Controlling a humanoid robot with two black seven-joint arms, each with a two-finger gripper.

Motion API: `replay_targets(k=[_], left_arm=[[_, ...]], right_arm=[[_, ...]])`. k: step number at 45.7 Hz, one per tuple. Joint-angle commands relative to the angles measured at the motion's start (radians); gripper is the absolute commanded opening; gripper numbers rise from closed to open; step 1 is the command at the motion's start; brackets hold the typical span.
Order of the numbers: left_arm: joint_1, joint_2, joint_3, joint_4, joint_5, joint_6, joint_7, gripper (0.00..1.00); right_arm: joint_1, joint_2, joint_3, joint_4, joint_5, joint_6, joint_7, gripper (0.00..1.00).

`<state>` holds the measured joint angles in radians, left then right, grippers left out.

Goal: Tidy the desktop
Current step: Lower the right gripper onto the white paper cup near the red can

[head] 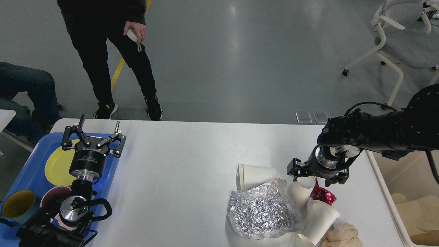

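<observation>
The white desktop (pixel 192 171) holds a litter pile at the front right. The pile has a paper cup lying on its side (pixel 256 174), a tilted paper cup (pixel 301 195), a third paper cup (pixel 319 221), crumpled silver foil (pixel 262 210), a red wrapper (pixel 323 195) and crumpled brown paper (pixel 343 235). My right gripper (pixel 318 175) hangs open just above the tilted cup's rim, a finger on each side of it. My left gripper (pixel 99 127) stands open above the blue tray, holding nothing.
The blue tray (pixel 31 161) at the left carries a yellow plate (pixel 56 166), a teal mug (pixel 19 206) and a pink bowl (pixel 51 197). A cream-white bin (pixel 411 171) with brown paper stands off the right edge. A person (pixel 103 51) stands beyond the table.
</observation>
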<state>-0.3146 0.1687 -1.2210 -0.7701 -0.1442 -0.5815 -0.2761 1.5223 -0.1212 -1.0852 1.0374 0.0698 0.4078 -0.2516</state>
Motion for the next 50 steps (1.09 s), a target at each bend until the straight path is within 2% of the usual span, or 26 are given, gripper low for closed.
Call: replay_targets(k=[1, 5, 9, 25, 27, 33, 41, 44, 50], left_arm=[[0.0, 0.0, 0.0, 0.0, 0.0, 0.0, 0.0, 0.96], [0.0, 0.0, 0.0, 0.0, 0.0, 0.0, 0.0, 0.96], [0.0, 0.0, 0.0, 0.0, 0.0, 0.0, 0.0, 0.96], [0.0, 0.0, 0.0, 0.0, 0.0, 0.0, 0.0, 0.96], [0.0, 0.0, 0.0, 0.0, 0.0, 0.0, 0.0, 0.96], [0.0, 0.0, 0.0, 0.0, 0.0, 0.0, 0.0, 0.96], [0.0, 0.0, 0.0, 0.0, 0.0, 0.0, 0.0, 0.96], [0.0, 0.0, 0.0, 0.0, 0.0, 0.0, 0.0, 0.96], [0.0, 0.0, 0.0, 0.0, 0.0, 0.0, 0.0, 0.96]], right_arm=[[-0.022, 0.0, 0.004, -0.011, 0.002, -0.009, 0.0, 1.0], [-0.031, 0.002, 0.01, -0.019, 0.004, -0.015, 0.0, 1.0], [-0.04, 0.002, 0.028, -0.019, 0.011, -0.015, 0.0, 0.93], [-0.045, -0.002, 0.034, -0.02, 0.059, -0.017, 0.0, 0.23], [-0.042, -0.002, 0.033, -0.019, 0.065, -0.017, 0.0, 0.17], [-0.039, -0.008, 0.033, -0.013, 0.07, -0.017, 0.0, 0.09], [-0.027, -0.012, 0.033, -0.008, 0.073, -0.012, 0.0, 0.08], [-0.018, -0.012, 0.031, -0.004, 0.073, 0.0, -0.002, 0.0], [-0.004, -0.02, 0.031, 0.018, 0.074, 0.043, -0.002, 0.0]])
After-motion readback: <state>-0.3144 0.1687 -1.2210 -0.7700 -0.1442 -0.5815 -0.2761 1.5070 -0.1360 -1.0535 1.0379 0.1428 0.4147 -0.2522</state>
